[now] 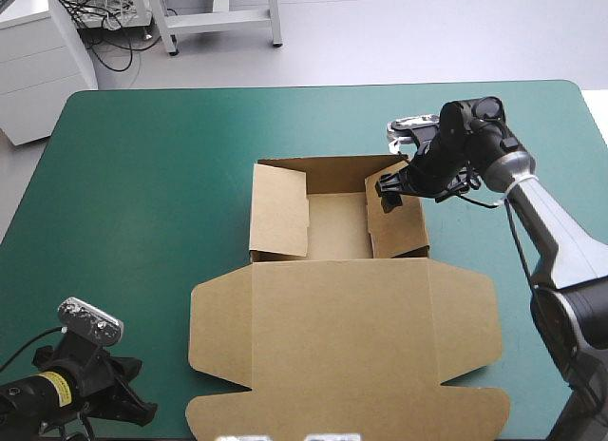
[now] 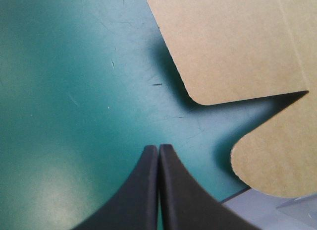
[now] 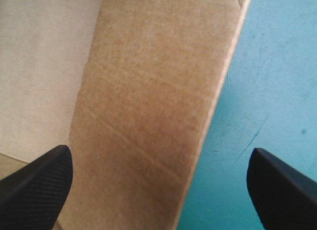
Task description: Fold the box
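Over one wall of the box [image 1: 342,317], right end effector [image 1: 391,199] stands spread, left end effector [image 2: 158,147] closed.

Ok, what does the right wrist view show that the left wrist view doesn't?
Only the right wrist view: the right pincer is open, with a raised side wall of the box in the gap ahead of it and paler board beside that wall. Only the left wrist view: the left pincer is shut over bare cover, next to the rounded flap corners of the flat lid and the notch between them. Both: brown board against the teal-green cover.
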`<action>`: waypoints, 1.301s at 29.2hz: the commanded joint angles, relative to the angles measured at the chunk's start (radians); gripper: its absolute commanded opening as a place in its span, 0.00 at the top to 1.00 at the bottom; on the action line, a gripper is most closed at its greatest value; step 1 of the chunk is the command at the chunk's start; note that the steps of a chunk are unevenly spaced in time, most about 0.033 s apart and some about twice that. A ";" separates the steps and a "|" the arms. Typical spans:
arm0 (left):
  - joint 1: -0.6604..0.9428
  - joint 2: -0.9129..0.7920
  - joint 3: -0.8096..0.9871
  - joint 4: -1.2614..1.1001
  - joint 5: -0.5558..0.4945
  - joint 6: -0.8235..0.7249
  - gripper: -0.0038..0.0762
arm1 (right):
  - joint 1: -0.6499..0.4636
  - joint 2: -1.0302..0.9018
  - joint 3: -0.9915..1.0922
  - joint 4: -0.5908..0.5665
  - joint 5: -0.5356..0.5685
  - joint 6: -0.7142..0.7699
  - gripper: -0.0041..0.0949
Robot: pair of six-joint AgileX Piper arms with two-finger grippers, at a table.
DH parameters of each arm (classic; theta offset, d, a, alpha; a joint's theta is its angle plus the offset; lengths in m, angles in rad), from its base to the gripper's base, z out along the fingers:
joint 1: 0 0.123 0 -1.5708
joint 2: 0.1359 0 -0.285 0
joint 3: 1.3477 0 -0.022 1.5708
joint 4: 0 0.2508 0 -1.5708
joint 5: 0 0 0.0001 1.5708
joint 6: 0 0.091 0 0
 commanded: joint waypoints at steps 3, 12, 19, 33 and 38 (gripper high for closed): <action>-0.003 0.006 -0.021 -0.006 -0.077 -0.014 0.99 | -0.003 0.020 -0.024 0.003 -0.026 -0.012 0.08; -0.003 0.006 -0.021 -0.006 -0.090 -0.014 0.99 | -0.003 0.032 -0.024 0.006 -0.030 -0.012 0.79; -0.003 0.006 -0.021 -0.006 -0.090 -0.014 0.99 | -0.003 0.032 -0.024 0.002 -0.020 -0.021 0.98; -0.003 0.006 -0.021 -0.013 -0.083 -0.014 0.99 | -0.007 0.032 -0.271 -0.164 0.019 -0.136 0.98; -0.003 0.006 -0.021 -0.007 -0.087 -0.012 0.99 | -0.070 0.032 -0.396 -0.265 0.021 -0.138 0.98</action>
